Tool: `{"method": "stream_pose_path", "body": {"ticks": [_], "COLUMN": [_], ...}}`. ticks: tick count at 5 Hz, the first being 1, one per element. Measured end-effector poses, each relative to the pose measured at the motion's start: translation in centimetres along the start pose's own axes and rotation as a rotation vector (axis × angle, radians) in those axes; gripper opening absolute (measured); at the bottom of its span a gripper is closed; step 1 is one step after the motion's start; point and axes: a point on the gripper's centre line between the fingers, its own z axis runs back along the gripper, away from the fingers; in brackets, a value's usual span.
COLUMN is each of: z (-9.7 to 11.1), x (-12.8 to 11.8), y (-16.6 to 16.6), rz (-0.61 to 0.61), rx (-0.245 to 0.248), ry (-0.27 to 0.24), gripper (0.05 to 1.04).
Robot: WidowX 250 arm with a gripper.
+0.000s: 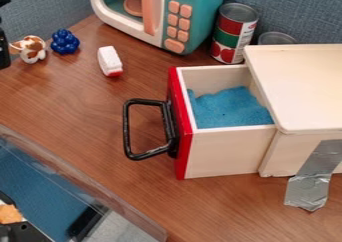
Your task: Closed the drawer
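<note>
Camera view: you see the red-fronted drawer (pixel 220 153) open, blue stuff (pixel 230 108) inside; you cannot tell whether your gripper (pixel 4 48), at left edge, is clenched.

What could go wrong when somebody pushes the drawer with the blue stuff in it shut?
The black handle sticks out from the drawer, so a push on just one end of it might twist the drawer and make it jam. The silver tape runs from the box down to the table; if it came loose, a hard push could slide the whole box. The blue stuff might shift or spill if the drawer got a big jolt.
</note>
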Motion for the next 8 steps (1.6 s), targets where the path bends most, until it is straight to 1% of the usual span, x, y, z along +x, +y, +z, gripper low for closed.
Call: {"method": "stream_pose_path", "body": {"ticks": [1, 2, 3, 4, 5, 6, 7, 8], "z": [-0.7, -3.2, -4.3, -5.6, -6.6, -7.1, -7.6, -8.4], "x": [0.0, 3.4, 4.9, 5.4, 5.4, 5.2, 5.7, 6.7], "y": [-0.2, -1.7, -3.4, -5.2, -7.2, -9.2, -10.9, -12.2], "rz": [-0.004, -0.255, -0.465, -0.621, -0.675, -0.694, -0.715, -0.707], "rx": [-0.019, -0.025, -0.028, -0.039, -0.068, -0.099, -0.118, -0.117], "ry": [0.006, -0.028, -0.074, -0.126, -0.147, -0.167, -0.176, -0.185], "gripper": [1.000, 1.000, 1.000, 1.000, 1.000, 1.000, 1.000, 1.000]}}
